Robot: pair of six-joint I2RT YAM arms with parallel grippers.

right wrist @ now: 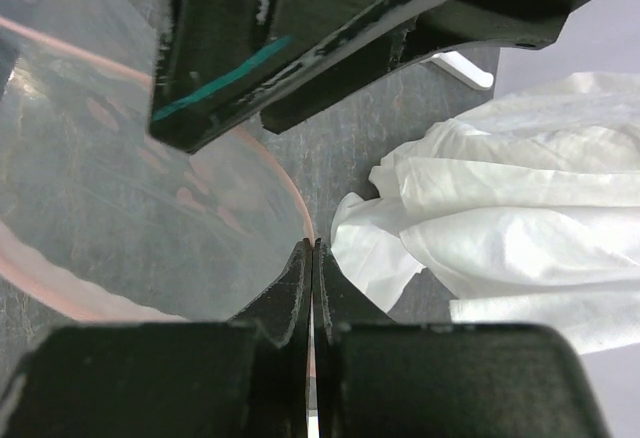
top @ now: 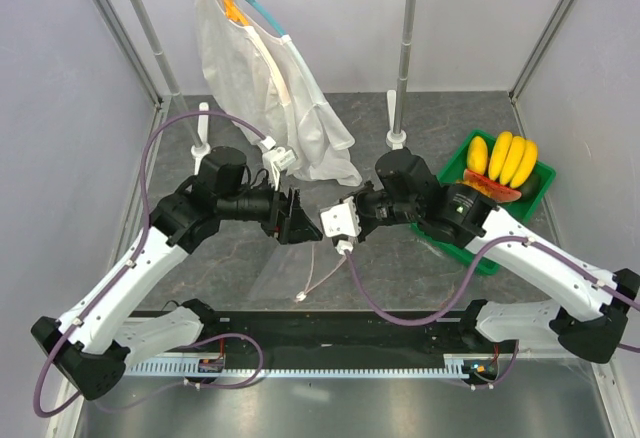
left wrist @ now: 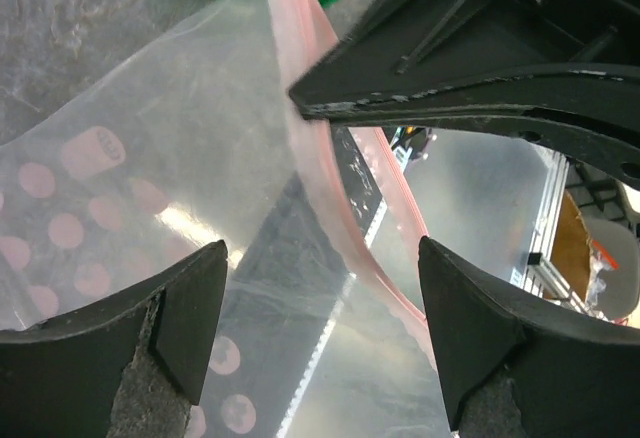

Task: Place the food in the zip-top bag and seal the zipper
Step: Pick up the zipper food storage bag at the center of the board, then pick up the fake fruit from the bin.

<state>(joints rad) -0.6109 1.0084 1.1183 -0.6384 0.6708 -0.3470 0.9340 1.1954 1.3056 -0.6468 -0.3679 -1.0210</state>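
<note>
Your left gripper [left wrist: 320, 298] has its jaws wide apart, and the pinkish zipper [left wrist: 305, 38] of the zip-top bag [left wrist: 150, 158] runs through the gap between them. The clear, dotted bag sits mid-table between your two grippers. Your right gripper [right wrist: 312, 248] has its jaws pressed together, pinching that same zipper edge. Far right, the green tray [top: 452, 166] holds the banana bunch [top: 505, 158] and the watermelon slice [top: 492, 190], well apart from the bag.
</note>
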